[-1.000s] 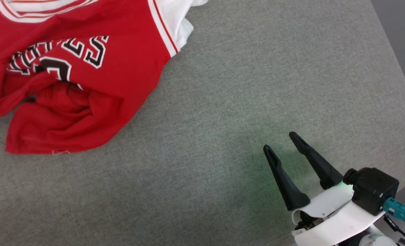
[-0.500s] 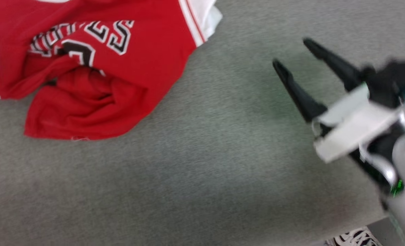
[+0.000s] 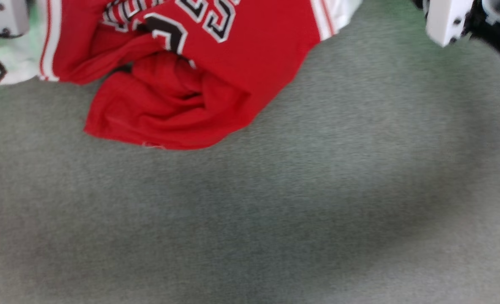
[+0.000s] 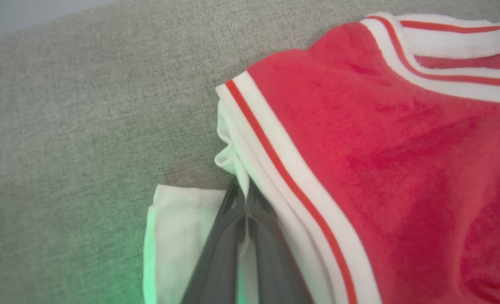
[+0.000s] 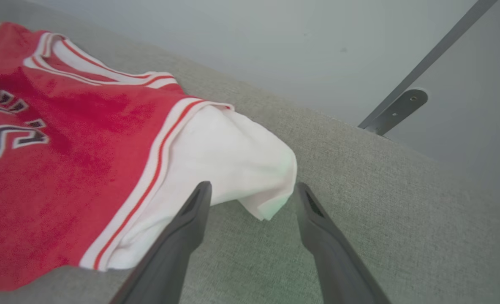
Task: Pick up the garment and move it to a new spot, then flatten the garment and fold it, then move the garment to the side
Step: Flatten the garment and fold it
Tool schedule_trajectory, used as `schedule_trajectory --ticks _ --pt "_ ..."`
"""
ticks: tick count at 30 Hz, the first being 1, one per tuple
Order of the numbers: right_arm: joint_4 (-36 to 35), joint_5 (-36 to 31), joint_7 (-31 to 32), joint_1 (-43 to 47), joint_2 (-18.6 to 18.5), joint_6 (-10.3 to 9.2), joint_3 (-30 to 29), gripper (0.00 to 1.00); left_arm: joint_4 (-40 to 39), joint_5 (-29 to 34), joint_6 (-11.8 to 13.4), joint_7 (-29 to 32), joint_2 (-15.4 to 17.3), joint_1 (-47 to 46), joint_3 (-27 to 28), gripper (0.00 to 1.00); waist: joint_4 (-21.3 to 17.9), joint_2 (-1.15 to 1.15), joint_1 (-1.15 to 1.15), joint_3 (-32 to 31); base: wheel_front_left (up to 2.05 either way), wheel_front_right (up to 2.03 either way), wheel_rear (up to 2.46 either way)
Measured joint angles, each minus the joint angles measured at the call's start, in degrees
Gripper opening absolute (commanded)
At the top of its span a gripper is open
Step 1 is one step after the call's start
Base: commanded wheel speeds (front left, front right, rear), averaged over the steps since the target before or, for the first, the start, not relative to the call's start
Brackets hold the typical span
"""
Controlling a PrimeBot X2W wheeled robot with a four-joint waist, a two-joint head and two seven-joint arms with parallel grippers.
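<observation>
The garment [image 3: 233,63], a red jersey with white sleeves, striped trim and black numerals, lies crumpled on the grey fabric surface [image 3: 275,211] at the top of the head view. In the left wrist view my left gripper [image 4: 245,196] is shut, pinching a fold of the white sleeve [image 4: 178,236] beside the striped trim. My right gripper [image 5: 253,188] is open, its two fingers straddling the hanging edge of the other white sleeve [image 5: 233,164] without closing on it. Both white wrist housings sit at the head view's top corners.
The grey surface stretches wide and bare below the garment in the head view. Past its far edge the right wrist view shows a pale wall and a slanted grey metal bar [image 5: 402,105].
The head camera has shifted, so the garment sits further right in the picture. My right gripper has travelled from the near right up to the garment's white sleeve. The left gripper has closed.
</observation>
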Motion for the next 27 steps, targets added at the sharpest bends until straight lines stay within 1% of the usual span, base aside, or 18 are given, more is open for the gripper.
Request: schedule_trajectory --ticks 4,7,10,14,15,16,17,18,19,23,27 --pt "8.25 0.83 0.89 -6.15 -0.16 0.00 3.08 1.00 -0.79 -1.80 0.01 -1.15 -1.40 -1.80 -2.53 0.00 2.32 0.00 0.00 1.49 0.00 0.00 0.00" --pt "13.88 1.26 1.48 -9.05 0.03 0.00 5.64 1.00 -1.83 -2.91 0.01 -1.77 -1.86 -3.16 -4.79 0.00 3.90 0.00 0.00 2.59 0.00 0.00 0.00" --pt "17.07 3.86 3.32 -10.44 0.89 -0.01 8.32 1.00 -2.52 -4.33 0.00 -2.58 -2.07 -4.38 -6.61 0.00 5.05 0.00 0.00 3.78 0.00 0.00 0.00" --pt "17.68 8.47 5.65 -12.51 0.47 -0.13 11.38 1.00 -2.65 -6.10 0.00 -3.41 -2.32 -5.70 -9.01 0.00 6.11 0.00 0.00 4.84 0.00 0.00 0.00" --pt "17.74 8.95 6.10 -12.99 0.20 -0.25 12.27 0.80 -2.59 -6.51 0.00 -3.50 -2.30 -6.08 -9.55 0.00 6.23 0.00 0.00 5.01 0.00 0.00 0.00" --pt "17.93 9.29 6.38 -13.43 -0.01 -0.24 13.07 0.54 -2.50 -6.97 -0.01 -3.71 -2.26 -6.36 -10.16 0.00 6.31 0.00 0.00 5.13 0.00 0.00 0.00" --pt "18.29 9.79 6.56 -13.78 0.00 -0.24 13.67 0.35 -2.42 -7.39 -0.01 -4.02 -2.23 -6.48 -10.62 0.00 6.30 0.00 0.00 5.16 0.00 0.00 0.00" --pt "18.60 10.47 6.59 -14.05 0.00 -0.24 14.26 0.02 -2.29 -7.79 -0.01 -4.20 -2.20 -6.61 -11.13 0.00 6.26 0.00 0.00 5.15 0.00 0.00 0.00" --pt "18.85 11.10 6.58 -14.20 0.00 -0.24 14.80 0.00 -2.11 -8.15 -0.01 -4.46 -2.16 -6.77 -11.63 0.00 6.22 0.00 0.00 5.12 0.00 0.00 0.00" --pt "20.46 12.54 5.61 -14.81 0.35 -0.02 16.26 0.00 -1.33 -10.07 -0.01 -6.00 -2.20 -7.15 -13.28 0.00 6.18 0.00 0.00 4.89 0.00 0.00 0.00" --pt "22.69 13.56 3.26 -15.00 0.73 0.03 17.07 0.00 -0.53 -11.99 0.02 -8.05 -2.64 -7.14 -14.67 0.00 6.34 0.00 0.00 4.13 0.00 0.00 0.00"
